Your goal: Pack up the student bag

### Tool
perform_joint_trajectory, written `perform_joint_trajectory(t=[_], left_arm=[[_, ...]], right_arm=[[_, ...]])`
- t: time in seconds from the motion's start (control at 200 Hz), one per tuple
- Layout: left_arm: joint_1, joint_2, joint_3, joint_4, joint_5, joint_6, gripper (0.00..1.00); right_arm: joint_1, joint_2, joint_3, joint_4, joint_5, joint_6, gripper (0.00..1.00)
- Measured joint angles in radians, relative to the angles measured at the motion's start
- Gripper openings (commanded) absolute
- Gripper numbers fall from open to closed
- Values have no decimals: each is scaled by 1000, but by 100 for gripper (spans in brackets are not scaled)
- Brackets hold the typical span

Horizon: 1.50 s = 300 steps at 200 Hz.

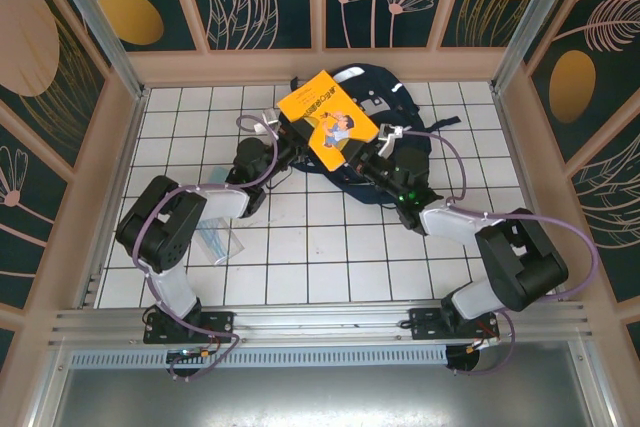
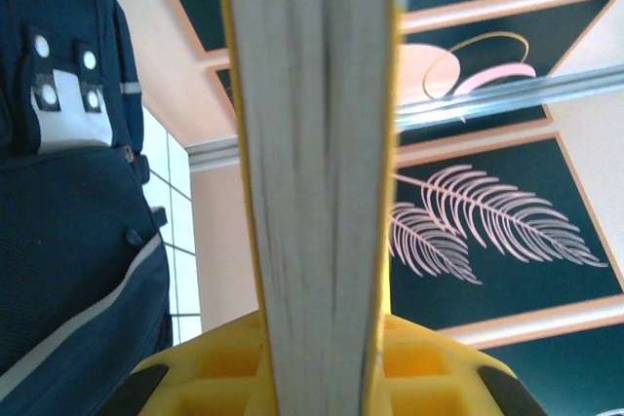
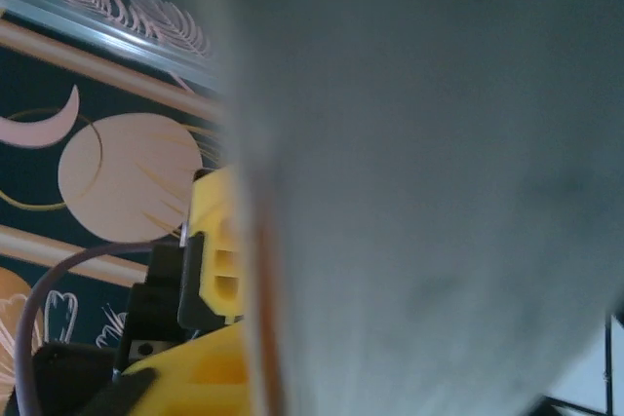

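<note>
At the left of the white tiled table (image 1: 330, 237), seen from above, a small clear plastic item (image 1: 215, 237) lies flat beside the left arm's elbow; what it is cannot be told. The left arm (image 1: 165, 227) bends up from its base at the near edge and reaches toward the middle of the table. Its left gripper (image 1: 293, 137) is clamped on a thin yellow-orange book with a cartoon figure on its cover (image 1: 325, 119), gripping it by the lower left edge. In the left wrist view the book's pale page edges run straight up the middle, with the yellow fingers (image 2: 195, 372) pressed against both covers.

The book is held tilted above the large dark navy fabric student bag (image 1: 372, 87), which lies at the far middle of the table, just right of centre and near the back wall. In the left wrist view its navy side, with a thin white stripe and a white-grey patch, fills the left edge.

The right gripper (image 1: 362, 152) sits just beside the book's lower right corner, over the bag. A blurred pale grey surface lies right against the right wrist camera, so whether this claw is open or closed cannot be told. The right arm (image 1: 510, 262) trails back to its base at the near right.
</note>
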Motion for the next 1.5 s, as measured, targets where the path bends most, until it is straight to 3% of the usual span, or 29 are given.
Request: perform_joint_trajectory(t=[0.06,0.115,0.145,0.255,0.5,0.741,1.021,1.226,1.286,1.326,1.361,1.451,1.501], left_arm=[[0,3,0,3,2,0,57],[-1,3,5,-2,16,1,70],[-3,3,13,-18,25,8,72],[-11,3,95,-167,53,109,73],[-41,17,363,-629,55,519,70],[-110,233,767,-1060,16,900,68],[-227,509,1117,-1407,-75,1167,70],[-301,653,1263,-1556,-231,1316,72],[-315,682,1281,-1572,-286,1338,69],[-321,693,1292,-1577,-320,1349,61],[-324,700,1302,-1582,-348,1356,48],[-328,716,1330,-1599,-376,1364,0],[-332,719,1336,-1600,-391,1367,0]], right_arm=[[-2,-2,0,-3,1,-2,0],[-6,-7,0,-13,1,-9,0],[-14,-15,0,-29,0,-16,0],[-72,-77,0,-120,0,-57,0],[-284,-327,35,-531,55,-237,0],[-509,-478,46,-814,71,-341,0],[-692,-560,7,-931,35,-377,0],[-748,-590,-35,-942,-10,-375,0],[-750,-592,-42,-942,-25,-373,0],[-750,-592,-43,-942,-34,-373,0],[-750,-592,-43,-942,-42,-373,0],[-750,-594,-43,-942,-53,-373,0],[-751,-595,-43,-942,-57,-373,0]])
